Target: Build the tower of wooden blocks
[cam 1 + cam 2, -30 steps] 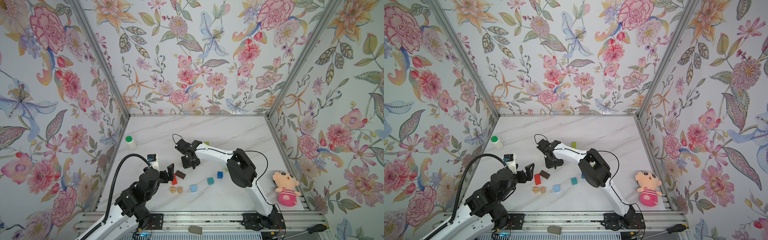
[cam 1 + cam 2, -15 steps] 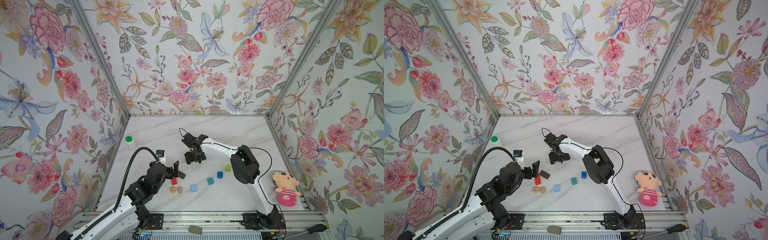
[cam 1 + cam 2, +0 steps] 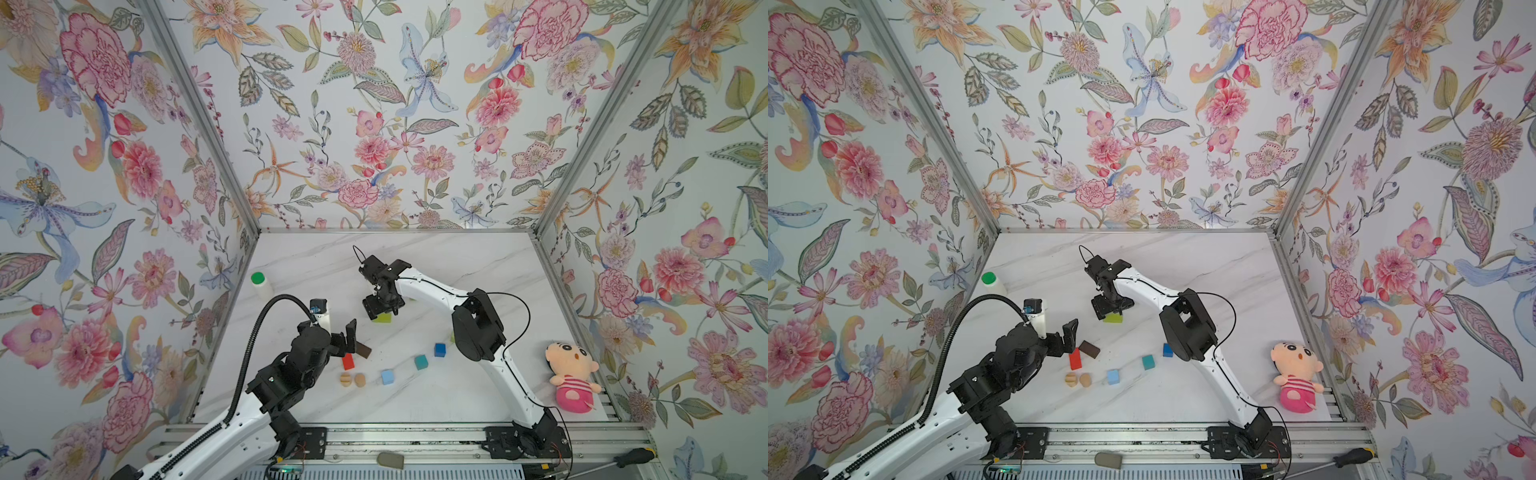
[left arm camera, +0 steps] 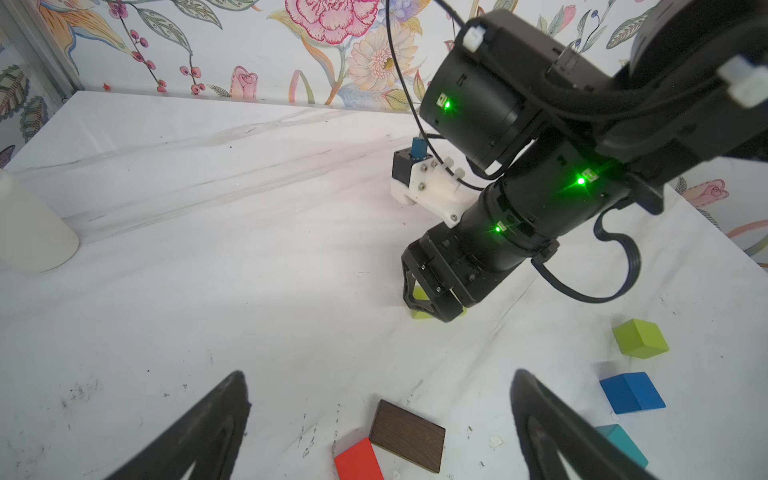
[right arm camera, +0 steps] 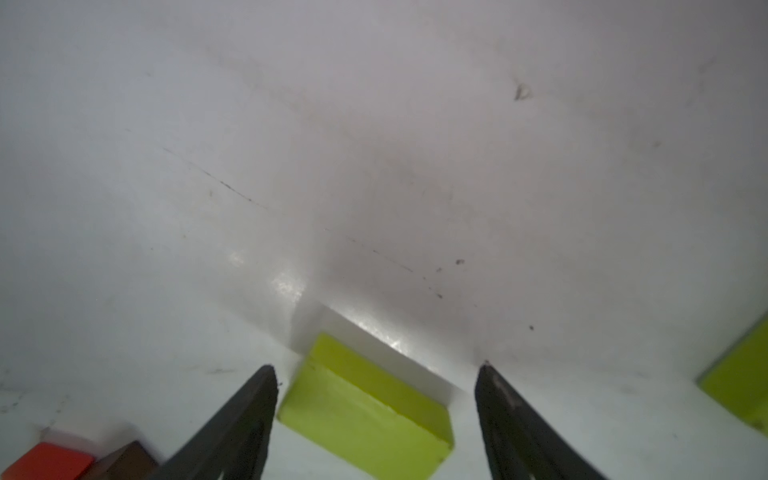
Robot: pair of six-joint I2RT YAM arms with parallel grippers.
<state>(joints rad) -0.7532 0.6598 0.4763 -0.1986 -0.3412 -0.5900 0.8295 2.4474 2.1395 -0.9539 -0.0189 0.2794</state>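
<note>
In both top views the right arm reaches in from the right across the marble table (image 3: 457,266), its wrist bent down so that the right gripper (image 3: 382,309) (image 3: 1111,307) hangs straight over a lime-green block (image 3: 382,318) near mid-table. The left arm rises from the front left rail, and the left gripper (image 3: 347,338) is angled over a dark-brown oblong (image 3: 363,351) that touches a red oblong (image 3: 348,362). In front of these, two tan rounded pieces (image 3: 352,379), a light-blue cube (image 3: 387,377), a teal cube (image 3: 421,362) and a blue cube (image 3: 440,350) lie singly in a loose arc. No block sits on another. A green-capped bottle (image 3: 259,282) stands by the left wall and a pink plush doll (image 3: 571,380) lies at the front right. In the left wrist view the left fingers (image 4: 208,428) are spread wide and hold nothing. The two oblongs lie between them, and a second lime-green cube (image 4: 640,338) sits beyond the blue one. In the right wrist view the right fingers (image 5: 249,415) stand apart on either side of the lime-green block, which rests on the table. Neither finger grips it.
</note>
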